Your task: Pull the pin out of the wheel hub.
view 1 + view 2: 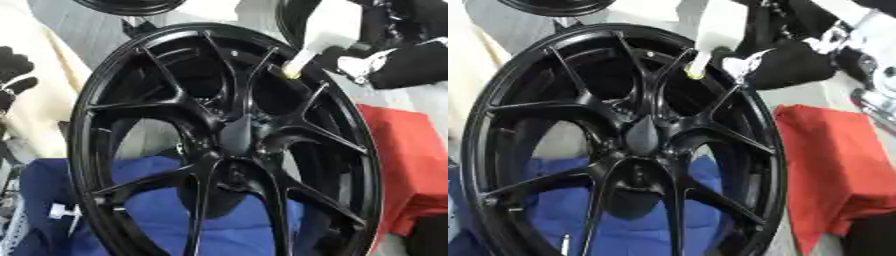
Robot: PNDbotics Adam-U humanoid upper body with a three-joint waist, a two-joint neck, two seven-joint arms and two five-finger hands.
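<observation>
A large black wheel hub [223, 135] lies face up and fills both views. A white pin [709, 35] with a yellowish tip [696, 74] pokes into the upper right of the wheel, between two spokes just inside the rim. My right hand [789, 65], black with silver parts, comes in from the upper right. It is curled against the pin's right side, and the contact is partly hidden. My left hand [13, 75] shows as a dark shape at the left edge, away from the wheel.
A red cloth [833, 165] lies right of the wheel and a blue cloth [166, 220] under its lower half. Part of another black wheel [131, 5] shows at the top. A small white object [61, 211] sits at the lower left.
</observation>
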